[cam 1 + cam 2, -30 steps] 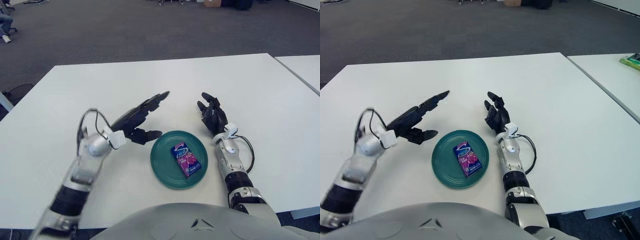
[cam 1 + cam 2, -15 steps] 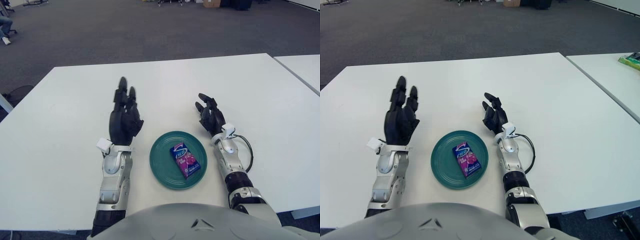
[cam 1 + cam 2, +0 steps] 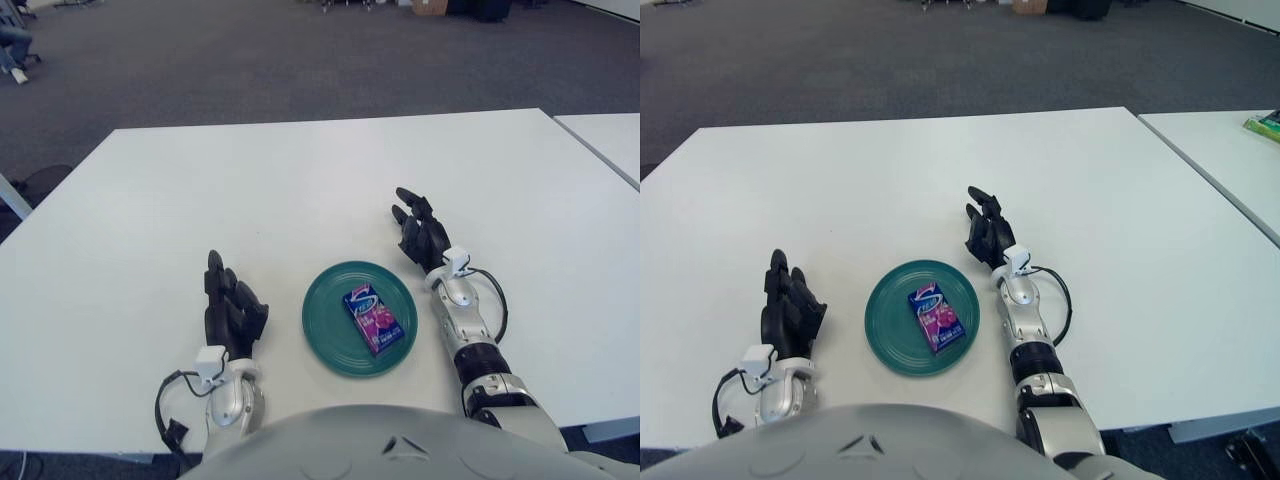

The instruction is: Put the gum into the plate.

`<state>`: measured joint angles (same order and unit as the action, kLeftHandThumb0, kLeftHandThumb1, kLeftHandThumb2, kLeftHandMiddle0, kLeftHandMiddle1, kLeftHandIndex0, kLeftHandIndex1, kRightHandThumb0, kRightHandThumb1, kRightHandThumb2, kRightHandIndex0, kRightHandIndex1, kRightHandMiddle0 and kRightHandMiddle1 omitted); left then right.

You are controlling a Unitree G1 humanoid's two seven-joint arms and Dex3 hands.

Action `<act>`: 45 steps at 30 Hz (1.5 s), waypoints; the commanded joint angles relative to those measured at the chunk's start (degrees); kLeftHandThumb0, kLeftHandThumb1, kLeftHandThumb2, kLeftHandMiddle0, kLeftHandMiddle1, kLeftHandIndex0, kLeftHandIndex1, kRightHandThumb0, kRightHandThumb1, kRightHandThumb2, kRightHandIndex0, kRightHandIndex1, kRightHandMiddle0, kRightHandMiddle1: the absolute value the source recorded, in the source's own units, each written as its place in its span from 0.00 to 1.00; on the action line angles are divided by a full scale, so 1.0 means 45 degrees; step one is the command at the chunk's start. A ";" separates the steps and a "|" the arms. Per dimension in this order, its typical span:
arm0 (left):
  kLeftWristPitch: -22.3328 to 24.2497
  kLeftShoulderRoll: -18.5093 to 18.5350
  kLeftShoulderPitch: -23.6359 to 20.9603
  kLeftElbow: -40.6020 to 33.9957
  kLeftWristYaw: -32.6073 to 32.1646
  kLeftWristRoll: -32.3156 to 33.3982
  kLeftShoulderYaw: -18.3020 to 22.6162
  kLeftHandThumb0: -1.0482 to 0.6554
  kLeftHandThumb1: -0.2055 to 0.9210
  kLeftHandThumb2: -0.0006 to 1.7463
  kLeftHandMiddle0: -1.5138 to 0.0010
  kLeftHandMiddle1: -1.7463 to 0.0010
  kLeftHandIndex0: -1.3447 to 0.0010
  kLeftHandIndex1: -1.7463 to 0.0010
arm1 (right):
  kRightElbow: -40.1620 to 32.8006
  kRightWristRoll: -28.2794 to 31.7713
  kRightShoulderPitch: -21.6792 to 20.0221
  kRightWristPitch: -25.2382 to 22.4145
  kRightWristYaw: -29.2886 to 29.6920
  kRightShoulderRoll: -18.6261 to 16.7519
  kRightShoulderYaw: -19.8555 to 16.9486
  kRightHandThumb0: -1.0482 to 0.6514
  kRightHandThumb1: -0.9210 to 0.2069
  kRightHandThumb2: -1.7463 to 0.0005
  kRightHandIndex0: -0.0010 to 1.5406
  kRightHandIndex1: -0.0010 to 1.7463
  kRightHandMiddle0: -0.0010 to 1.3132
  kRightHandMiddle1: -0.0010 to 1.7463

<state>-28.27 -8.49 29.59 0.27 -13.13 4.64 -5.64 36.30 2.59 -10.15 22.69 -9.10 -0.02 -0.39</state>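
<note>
The gum point(image 3: 372, 318), a blue and pink pack, lies flat in the middle of the round green plate point(image 3: 326, 327) near the table's front edge. My left hand point(image 3: 228, 310) is open and empty, resting low on the table to the left of the plate. My right hand point(image 3: 420, 230) is open and empty on the table just right of the plate and a little behind it. Neither hand touches the plate or the gum.
The white table point(image 3: 300, 190) stretches away behind the plate. A second white table point(image 3: 1230, 150) stands to the right across a narrow gap, with a green object point(image 3: 1264, 124) on it. Dark carpet lies beyond.
My left hand has drawn back from beside the plate's far left toward the front edge and dropped low onto the table. The right hand, plate and gum have stayed put.
</note>
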 commanded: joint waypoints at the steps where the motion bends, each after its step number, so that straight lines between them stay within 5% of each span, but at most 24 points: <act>1: -0.1152 0.0059 -0.0735 0.3208 0.1087 0.0427 0.0416 0.00 1.00 0.56 1.00 1.00 0.98 0.99 | 0.0829 -0.0282 0.1165 -0.0670 0.0064 0.0165 0.0074 0.25 0.00 0.46 0.15 0.00 0.00 0.30; 5: -0.1863 0.0222 -0.0956 0.4474 0.1983 0.1005 0.0639 0.00 1.00 0.56 1.00 1.00 0.95 0.98 | 0.0859 -0.0359 0.1182 -0.0595 0.0056 0.0229 0.0209 0.25 0.00 0.45 0.14 0.00 0.00 0.30; 11: -0.1321 0.0138 -0.0908 0.4072 0.1907 0.0864 0.0832 0.01 1.00 0.58 0.98 0.99 0.93 0.96 | 0.0913 -0.0382 0.1247 -0.0411 0.0104 0.0214 0.0300 0.24 0.00 0.45 0.13 0.00 0.00 0.29; 15: -0.0631 0.0174 -0.0772 0.3422 0.1621 0.0548 0.0920 0.03 1.00 0.60 0.95 0.99 0.98 0.83 | 0.1153 -0.0499 0.1390 0.0379 0.0287 0.0090 0.0315 0.24 0.00 0.45 0.11 0.00 0.00 0.27; 23: -0.0798 0.0655 -0.1106 0.3595 0.1641 -0.0404 0.0818 0.02 1.00 0.61 0.92 0.99 1.00 0.74 | 0.1974 -0.0598 0.1308 0.2044 0.0411 -0.0098 0.0291 0.23 0.00 0.46 0.08 0.00 0.00 0.22; 34: -0.2690 0.1084 -0.1693 0.3998 0.3994 0.0634 0.0797 0.00 1.00 0.57 0.90 0.99 1.00 0.66 | 0.1800 -0.0266 0.1576 0.2431 -0.0203 -0.0271 0.0305 0.24 0.00 0.45 0.07 0.00 0.00 0.20; 45: -0.2720 0.0852 -0.1833 0.4145 0.6162 0.2432 0.1155 0.00 1.00 0.56 0.89 0.99 1.00 0.65 | 0.1739 0.0033 0.1770 0.2393 0.0029 -0.0104 -0.0239 0.24 0.00 0.44 0.05 0.00 0.00 0.16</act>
<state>-40.13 -6.36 26.01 6.78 10.85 10.60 -3.43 38.98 0.46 -10.37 32.56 -9.46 -0.46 0.98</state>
